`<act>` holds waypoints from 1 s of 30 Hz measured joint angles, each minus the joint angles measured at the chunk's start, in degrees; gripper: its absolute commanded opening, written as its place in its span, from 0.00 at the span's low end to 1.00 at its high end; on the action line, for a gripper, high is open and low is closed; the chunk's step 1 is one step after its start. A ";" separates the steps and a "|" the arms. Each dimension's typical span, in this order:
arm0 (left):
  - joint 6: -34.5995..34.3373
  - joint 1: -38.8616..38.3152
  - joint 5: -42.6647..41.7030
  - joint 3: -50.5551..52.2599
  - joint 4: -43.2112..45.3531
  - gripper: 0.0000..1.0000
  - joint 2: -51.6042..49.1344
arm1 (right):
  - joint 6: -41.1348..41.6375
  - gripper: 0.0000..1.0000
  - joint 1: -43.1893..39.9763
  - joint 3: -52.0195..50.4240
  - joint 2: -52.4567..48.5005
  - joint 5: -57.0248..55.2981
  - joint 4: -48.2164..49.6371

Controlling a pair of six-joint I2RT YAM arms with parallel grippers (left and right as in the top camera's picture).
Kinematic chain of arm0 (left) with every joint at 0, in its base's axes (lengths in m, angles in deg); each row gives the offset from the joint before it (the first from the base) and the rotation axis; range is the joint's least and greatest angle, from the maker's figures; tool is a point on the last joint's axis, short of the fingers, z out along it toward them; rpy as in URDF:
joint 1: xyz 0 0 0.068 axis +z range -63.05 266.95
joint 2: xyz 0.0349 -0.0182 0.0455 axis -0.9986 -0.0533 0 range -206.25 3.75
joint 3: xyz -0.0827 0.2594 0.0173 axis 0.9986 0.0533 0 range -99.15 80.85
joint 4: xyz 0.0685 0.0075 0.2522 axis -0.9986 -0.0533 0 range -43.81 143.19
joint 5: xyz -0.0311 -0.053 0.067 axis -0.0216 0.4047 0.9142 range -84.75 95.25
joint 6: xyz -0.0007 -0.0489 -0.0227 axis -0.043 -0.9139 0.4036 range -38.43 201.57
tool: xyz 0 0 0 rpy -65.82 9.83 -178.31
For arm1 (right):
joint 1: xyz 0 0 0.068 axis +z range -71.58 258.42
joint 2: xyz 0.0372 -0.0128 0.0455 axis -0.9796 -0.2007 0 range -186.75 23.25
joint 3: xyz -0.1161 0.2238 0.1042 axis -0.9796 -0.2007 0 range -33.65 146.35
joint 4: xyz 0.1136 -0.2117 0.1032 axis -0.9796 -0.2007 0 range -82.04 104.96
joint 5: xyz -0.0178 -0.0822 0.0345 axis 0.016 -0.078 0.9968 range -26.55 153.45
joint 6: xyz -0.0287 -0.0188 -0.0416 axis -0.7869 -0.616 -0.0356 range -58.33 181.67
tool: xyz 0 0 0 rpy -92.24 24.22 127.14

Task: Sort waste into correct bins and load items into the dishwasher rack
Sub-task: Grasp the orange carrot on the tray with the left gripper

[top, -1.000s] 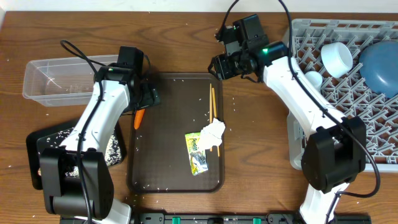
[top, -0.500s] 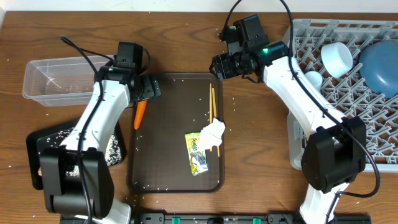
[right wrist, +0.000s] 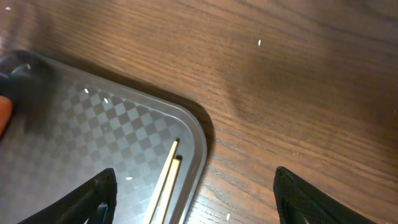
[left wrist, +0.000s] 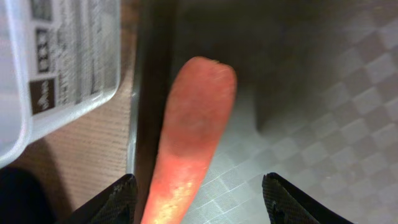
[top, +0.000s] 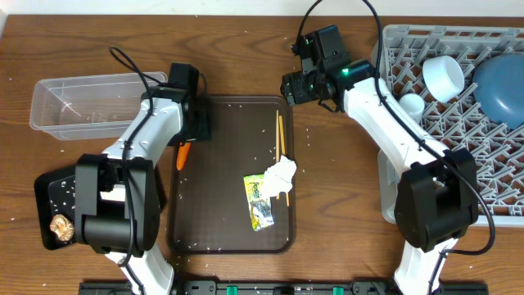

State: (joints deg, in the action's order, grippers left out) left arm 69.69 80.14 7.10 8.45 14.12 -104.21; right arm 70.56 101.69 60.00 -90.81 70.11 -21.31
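Left hand (left wrist: 202, 200): spread, one finger on each side of the short orange carrot (left wrist: 193, 124), low over it and not pinching it.
Carrot: lies inside the left rim of the dark-brown rectangular serving tray (top: 213, 197), near a corner of the clear rectangular plastic tub (top: 82, 102).
Right hand (right wrist: 199, 196): spread, nothing between its fingers, hovering over the tray's far right corner.
Thin wooden chopsticks (top: 281, 143): side by side on the tray's right part, their near ends by the crumpled white paper napkin (top: 280, 176).
Yellow-green printed wrapper (top: 260, 201): on the tray, touching the napkin.
Shallow black tray (top: 57, 192): on the tabletop at the left, holding a small brown food lump (top: 61, 225) and a few rice grains.
Grey plastic dishwasher rack (top: 458, 131): at the right, holding a large blue plate (top: 501, 86) and a pale cup (top: 446, 75).
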 measured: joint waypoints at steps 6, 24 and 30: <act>3.23 -1.64 -0.17 0.00 2.75 0.66 -0.74 | 0.35 0.76 0.00 -2.56 0.00 -0.13 2.49; 4.76 -1.55 0.07 -0.35 2.64 0.06 -4.92 | 1.09 0.78 0.00 -4.26 -0.04 -0.28 5.05; 4.85 -1.62 0.09 -0.92 -1.60 0.06 -4.72 | 1.18 0.78 0.00 -4.26 -0.04 -0.28 5.27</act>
State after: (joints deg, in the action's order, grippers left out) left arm 74.55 78.52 7.19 7.53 12.53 -108.94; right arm 71.74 101.69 55.74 -90.85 69.82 -16.04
